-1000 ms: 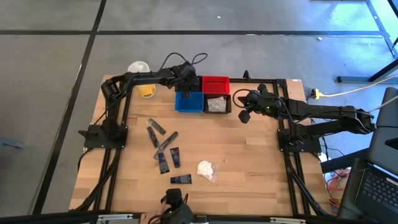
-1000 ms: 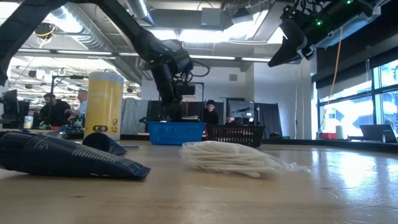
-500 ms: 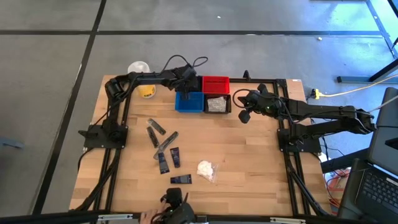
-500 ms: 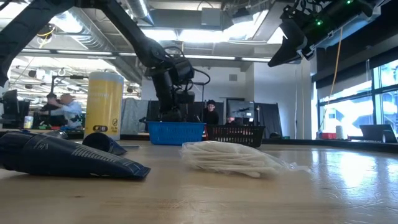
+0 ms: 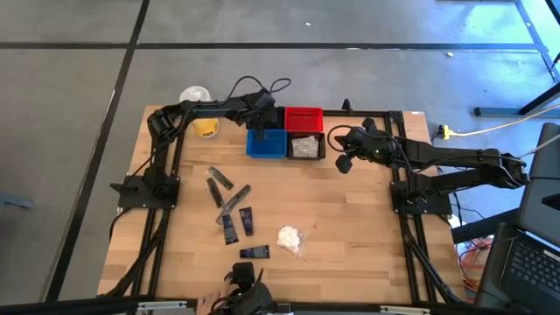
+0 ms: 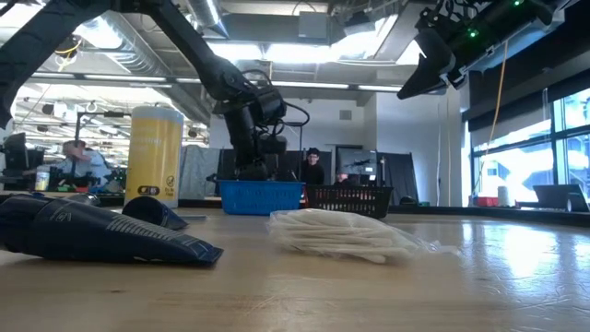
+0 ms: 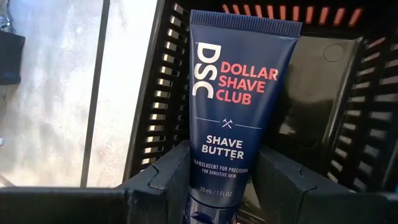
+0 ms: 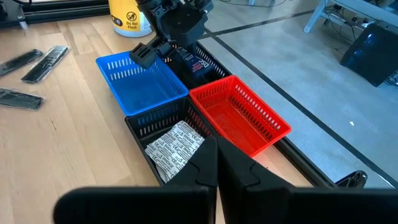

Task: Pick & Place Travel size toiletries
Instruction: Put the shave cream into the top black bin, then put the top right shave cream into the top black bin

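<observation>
Several dark tubes (image 5: 232, 208) and a white wad (image 5: 289, 237) are lying on the near part of the surface (image 5: 350, 236). Farther back, the right hand (image 5: 343, 162) is hovering fully closed beside the black bin (image 5: 307, 146), and the left hand (image 5: 261, 115) is gripping a navy shave butter tube (image 7: 233, 106) over another black bin (image 7: 323, 93)
</observation>
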Motion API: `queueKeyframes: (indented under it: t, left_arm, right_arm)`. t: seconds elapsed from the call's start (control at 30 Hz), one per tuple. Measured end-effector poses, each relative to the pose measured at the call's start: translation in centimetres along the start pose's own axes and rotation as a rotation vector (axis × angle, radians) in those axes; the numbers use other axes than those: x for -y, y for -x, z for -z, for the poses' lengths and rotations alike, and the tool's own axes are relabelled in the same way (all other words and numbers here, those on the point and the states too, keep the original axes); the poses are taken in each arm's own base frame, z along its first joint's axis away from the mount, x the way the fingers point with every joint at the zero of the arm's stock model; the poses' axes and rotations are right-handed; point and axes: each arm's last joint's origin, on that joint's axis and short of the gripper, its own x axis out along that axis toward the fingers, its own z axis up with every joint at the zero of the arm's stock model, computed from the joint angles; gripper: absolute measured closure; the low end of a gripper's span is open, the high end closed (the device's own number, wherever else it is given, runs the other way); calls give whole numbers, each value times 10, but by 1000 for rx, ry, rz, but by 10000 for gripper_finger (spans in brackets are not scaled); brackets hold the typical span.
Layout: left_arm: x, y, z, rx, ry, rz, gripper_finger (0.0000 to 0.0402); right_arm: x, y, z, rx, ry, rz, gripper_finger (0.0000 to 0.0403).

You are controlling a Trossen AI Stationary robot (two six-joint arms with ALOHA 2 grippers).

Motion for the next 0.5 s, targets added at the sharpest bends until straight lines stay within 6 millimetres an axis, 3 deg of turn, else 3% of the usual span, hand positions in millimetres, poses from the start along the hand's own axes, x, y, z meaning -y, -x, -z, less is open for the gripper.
queueKeyframes:
  t: [0.5]
  left_arm:
    - [-6,-1,3,-11,22,-26,202]
  right_arm:
    - [-1,0,-1,4,-2,-17,399]
